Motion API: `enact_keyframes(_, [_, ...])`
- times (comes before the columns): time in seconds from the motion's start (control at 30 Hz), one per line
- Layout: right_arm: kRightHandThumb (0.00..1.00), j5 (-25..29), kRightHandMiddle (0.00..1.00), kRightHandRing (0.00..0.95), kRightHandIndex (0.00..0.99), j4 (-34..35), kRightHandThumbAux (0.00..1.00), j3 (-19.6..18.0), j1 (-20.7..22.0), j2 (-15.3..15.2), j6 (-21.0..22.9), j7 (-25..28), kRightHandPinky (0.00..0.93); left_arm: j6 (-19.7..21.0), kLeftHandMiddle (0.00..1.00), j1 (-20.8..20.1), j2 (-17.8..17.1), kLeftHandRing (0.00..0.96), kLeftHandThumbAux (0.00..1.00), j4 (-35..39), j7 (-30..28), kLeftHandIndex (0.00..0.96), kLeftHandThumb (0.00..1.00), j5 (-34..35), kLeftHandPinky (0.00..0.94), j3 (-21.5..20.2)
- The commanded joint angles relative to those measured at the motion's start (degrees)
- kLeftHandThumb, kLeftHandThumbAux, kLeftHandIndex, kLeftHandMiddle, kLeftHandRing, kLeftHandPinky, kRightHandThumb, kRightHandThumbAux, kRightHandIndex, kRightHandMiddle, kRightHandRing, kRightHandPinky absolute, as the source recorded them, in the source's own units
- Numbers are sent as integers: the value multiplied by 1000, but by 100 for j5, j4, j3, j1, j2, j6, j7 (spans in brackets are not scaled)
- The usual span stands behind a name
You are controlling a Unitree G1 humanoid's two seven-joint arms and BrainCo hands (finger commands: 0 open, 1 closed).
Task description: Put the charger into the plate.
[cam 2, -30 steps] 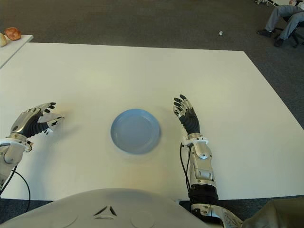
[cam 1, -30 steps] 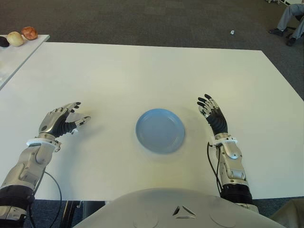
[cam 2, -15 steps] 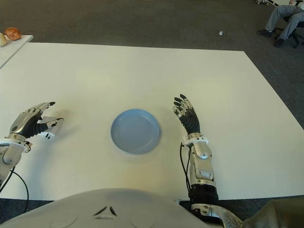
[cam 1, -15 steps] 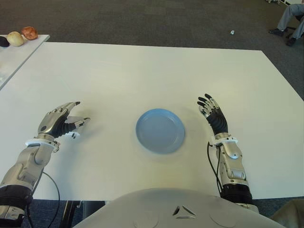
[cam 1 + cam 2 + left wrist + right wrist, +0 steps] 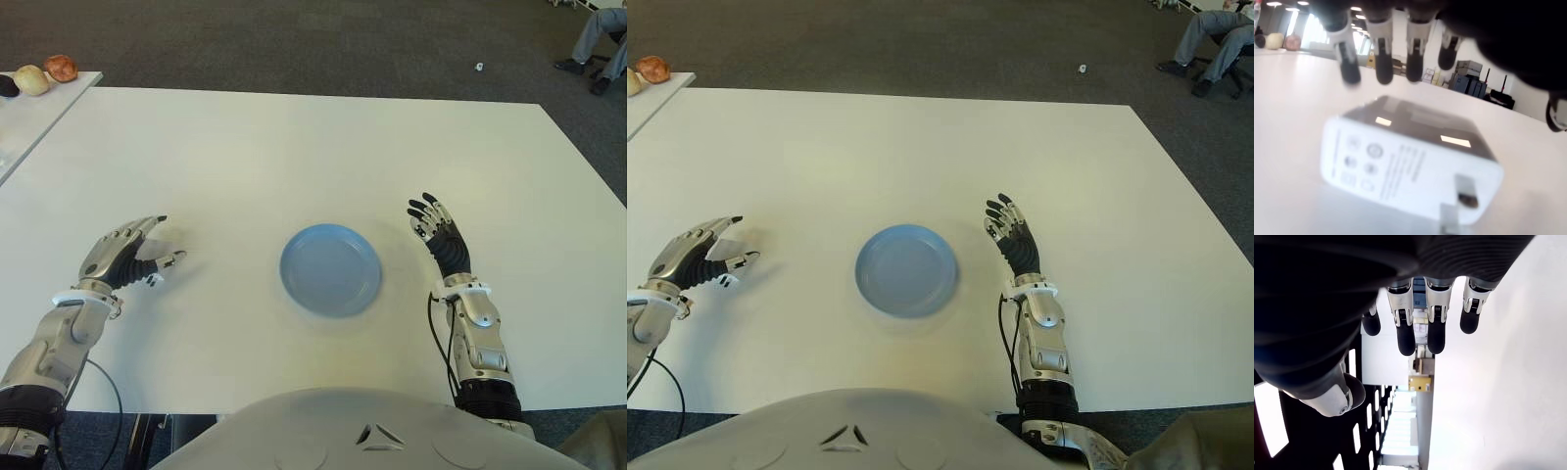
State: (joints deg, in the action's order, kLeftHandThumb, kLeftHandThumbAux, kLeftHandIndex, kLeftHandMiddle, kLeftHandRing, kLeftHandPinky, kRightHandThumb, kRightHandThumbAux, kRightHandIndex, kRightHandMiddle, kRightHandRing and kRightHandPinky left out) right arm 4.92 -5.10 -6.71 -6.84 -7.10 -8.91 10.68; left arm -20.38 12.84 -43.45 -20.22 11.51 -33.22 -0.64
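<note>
The white charger lies flat on the white table, prongs showing, at the far left. My left hand hovers over it, open, with its fingertips curved above the charger and a gap between them. From the eye views only a small white corner of the charger shows under the thumb. The blue plate sits at the middle of the table with nothing in it. My right hand shows just right of the plate, fingers stretched out and holding nothing.
A second white table at the far left carries some round items. A seated person's legs show at the far right on the dark carpet. The table's near edge runs close to my body.
My left hand has lowered slightly over the charger, whose white corner now shows under the thumb. The plate and the right hand have not moved.
</note>
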Motion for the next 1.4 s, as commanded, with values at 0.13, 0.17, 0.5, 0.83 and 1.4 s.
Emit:
enact_keyframes(0.13, [0,80,189,148,59,-4,624,-13,-52,-17,120,17,78,0,126,67,26,129,320,-4,-25,115,441,-61,162,102])
enact_keyframes(0.17, [0,86,188,148,59,-3,624,-14,-52,-18,121,23,77,20,125,83,31,126,321,21,-29,115,442,-64,159,99])
enact_keyframes(0.5, [0,105,183,140,55,2,621,-12,-50,-30,141,63,54,262,75,350,48,75,333,448,-114,113,442,-57,119,18])
enact_keyframes(0.83, [0,115,183,138,54,26,624,-18,-69,-41,159,87,57,429,57,702,43,56,349,919,-166,113,412,-16,111,-99])
enact_keyframes(1.4, [0,88,190,148,63,-47,613,-32,-32,-27,95,46,76,745,109,1775,1945,97,443,2336,1446,81,334,-600,143,128])
